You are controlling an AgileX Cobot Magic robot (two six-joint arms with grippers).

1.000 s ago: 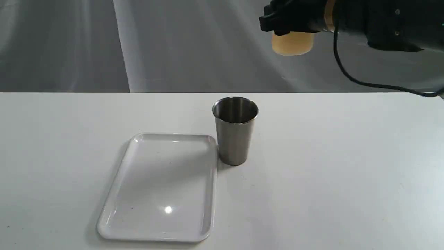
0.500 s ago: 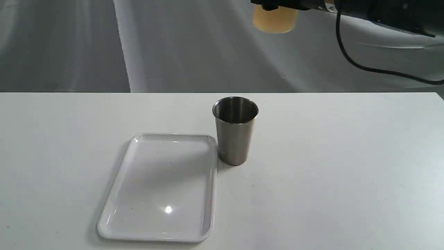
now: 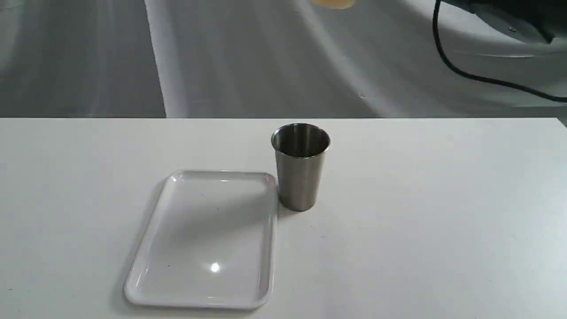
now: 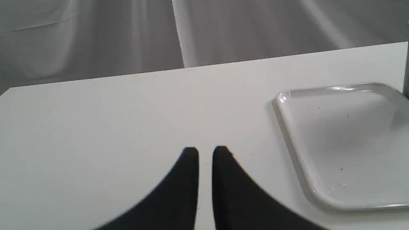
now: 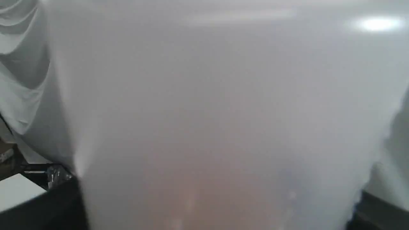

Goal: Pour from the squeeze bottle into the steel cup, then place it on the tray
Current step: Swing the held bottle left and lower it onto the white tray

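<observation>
Gripping the bottle (image 5: pixel 223 111) by its body, the right pincer (image 5: pixel 220 207) holds it high over the desk (image 3: pixel 443 221). Cup (image 3: pixel 300 166) stands just beside the bare tray (image 3: pixel 199 221). Left pincer (image 4: pixel 205 153): closed, empty. Pour and placing likely both remain.

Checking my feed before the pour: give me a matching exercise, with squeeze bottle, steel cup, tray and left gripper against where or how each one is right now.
1 squeeze bottle
2 steel cup
3 tray
4 left gripper

a lying flat, nothing on it
b lifted off the table, gripped
c upright beside the tray's corner
d over bare table, nothing held

Pairs: 1-b, 2-c, 3-a, 4-d
</observation>
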